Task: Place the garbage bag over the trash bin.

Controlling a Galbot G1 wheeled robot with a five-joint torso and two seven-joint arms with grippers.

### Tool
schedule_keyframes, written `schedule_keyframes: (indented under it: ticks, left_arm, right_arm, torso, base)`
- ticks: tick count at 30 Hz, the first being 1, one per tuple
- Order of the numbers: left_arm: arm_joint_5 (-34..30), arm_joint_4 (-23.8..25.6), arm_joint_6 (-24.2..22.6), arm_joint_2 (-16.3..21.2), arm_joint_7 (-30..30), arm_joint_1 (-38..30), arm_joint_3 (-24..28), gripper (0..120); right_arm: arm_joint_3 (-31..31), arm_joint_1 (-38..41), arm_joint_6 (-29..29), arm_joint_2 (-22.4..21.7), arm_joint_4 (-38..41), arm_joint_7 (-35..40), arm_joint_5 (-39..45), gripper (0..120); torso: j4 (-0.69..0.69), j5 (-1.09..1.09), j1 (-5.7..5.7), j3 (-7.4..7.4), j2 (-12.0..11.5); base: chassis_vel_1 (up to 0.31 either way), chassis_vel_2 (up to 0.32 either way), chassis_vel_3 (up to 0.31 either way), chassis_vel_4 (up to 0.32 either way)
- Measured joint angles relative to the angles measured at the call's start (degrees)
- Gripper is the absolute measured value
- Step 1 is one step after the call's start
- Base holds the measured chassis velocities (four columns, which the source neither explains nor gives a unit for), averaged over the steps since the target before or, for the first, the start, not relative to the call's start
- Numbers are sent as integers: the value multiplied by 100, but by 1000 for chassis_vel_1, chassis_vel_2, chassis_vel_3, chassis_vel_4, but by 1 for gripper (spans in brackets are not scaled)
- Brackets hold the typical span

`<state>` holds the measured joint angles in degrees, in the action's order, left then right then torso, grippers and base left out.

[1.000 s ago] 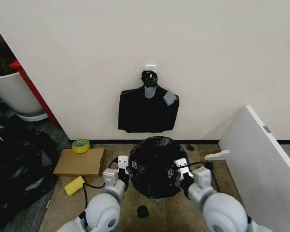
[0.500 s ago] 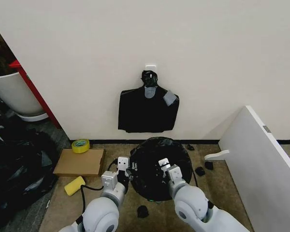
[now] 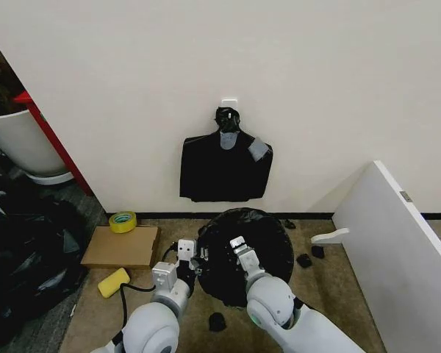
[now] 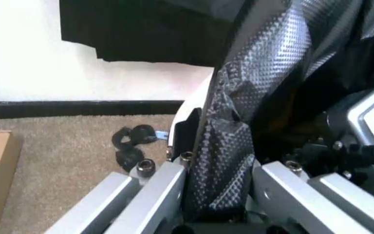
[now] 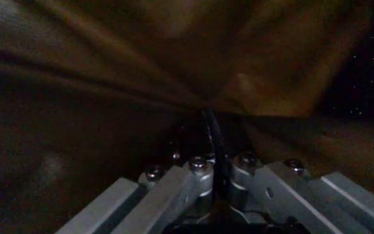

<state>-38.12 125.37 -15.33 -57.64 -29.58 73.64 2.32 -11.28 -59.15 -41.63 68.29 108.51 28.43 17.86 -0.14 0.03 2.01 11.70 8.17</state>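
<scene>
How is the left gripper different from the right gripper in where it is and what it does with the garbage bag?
The left gripper is at the left side of the trash bin, clamping the garbage bag at the rim. The right gripper is over the middle of the bag's opening, and its wrist view shows its fingers closed on a fold inside. Both are shut on the same black bag.

Indoor utility corner, likely a storeroom or test area. Plain cream wall (image 3: 316,88) with black baseboard, worn tan carpet (image 3: 338,279). Clutter on floor: flat cardboard box (image 3: 121,246), yellow tape roll (image 3: 123,221), leaning white board (image 3: 397,243), black sacks (image 3: 22,257).
</scene>
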Motion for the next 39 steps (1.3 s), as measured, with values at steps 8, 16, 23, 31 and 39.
schedule_keyframes:
  ticks: [8, 16, 23, 31, 39]
  left_arm:
    - [115, -50, -1, -22, 23, -16, 18, 0]
    - [162, -14, -17, 23, 37, 14, 52, 0]
    - [189, -45, -17, 38, 44, -11, 45, 0]
    - [255, -74, -17, -11, 46, 44, 77, 0]
    - [255, -70, -17, -12, 49, 34, 70, 0]
  right_arm:
    - [-261, -106, -40, -73, -24, -24, -93, 0]
    - [-278, 284, -34, 71, -387, -30, -166, 0]
    - [-428, 185, -34, -113, -387, -29, -180, 0]
    - [-475, 482, -26, 106, -607, -29, -141, 0]
    - [-545, 389, -24, -95, -551, -33, -107, 0]
  torso:
    - [-2, -1, 0, 0, 0]
    - [1, 0, 0, 0, 0]
    - [-2, 0, 0, 0, 0]
    - [1, 0, 0, 0, 0]
    - [-2, 0, 0, -1, 0]
  base:
    - [0, 0, 0, 0]
    - [0, 0, 0, 0]
    - [0, 0, 0, 0]
    - [0, 0, 0, 0]
    - [0, 0, 0, 0]
